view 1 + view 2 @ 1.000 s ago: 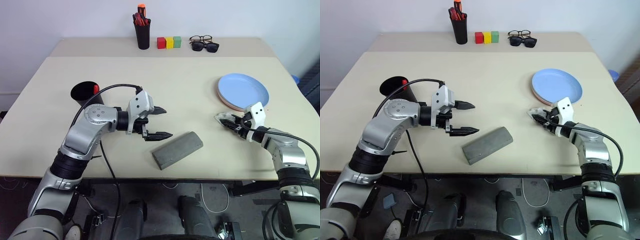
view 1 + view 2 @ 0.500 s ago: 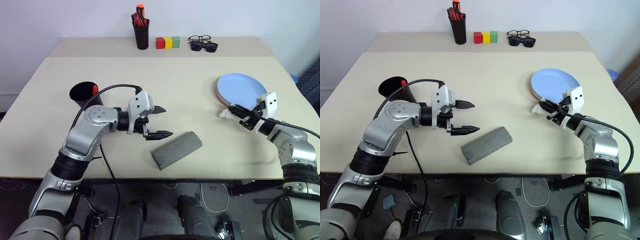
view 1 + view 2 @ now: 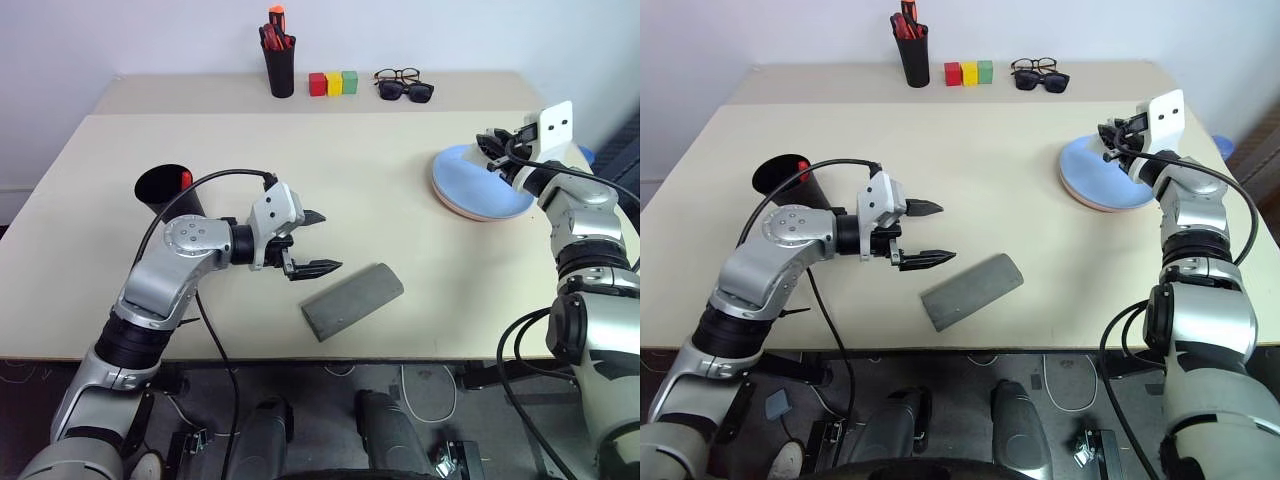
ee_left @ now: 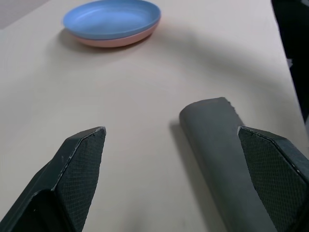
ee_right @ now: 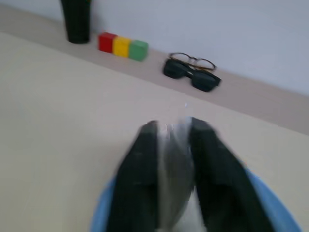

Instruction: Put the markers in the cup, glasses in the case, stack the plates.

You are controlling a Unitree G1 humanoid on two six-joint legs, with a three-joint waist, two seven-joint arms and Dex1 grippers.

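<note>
Over the far right of the beige worktop (image 3: 380, 190), light blue round plastic plate (image 3: 478, 180) already stacked on salmon pink plate (image 4: 113, 40), with right claw (image 3: 492, 148) raised above them, something pale and blurred between its fingers, grip not readable. Near the front edge, grey hard-shell spectacle case (image 3: 352, 299) lying shut, left claw (image 3: 313, 242) spread wide and empty just beside it. At front left, red marker tip showing inside wide black plastic cup (image 3: 166, 188); white marker unseen, so likely left or hidden; thin wire-framed glasses at the back beside the sunglasses.

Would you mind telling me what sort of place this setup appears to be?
Probably a lab or test bench, not a home: a bare beige table against a plain wall, staged with coloured blocks, a pen cup and stacked plates.
</note>
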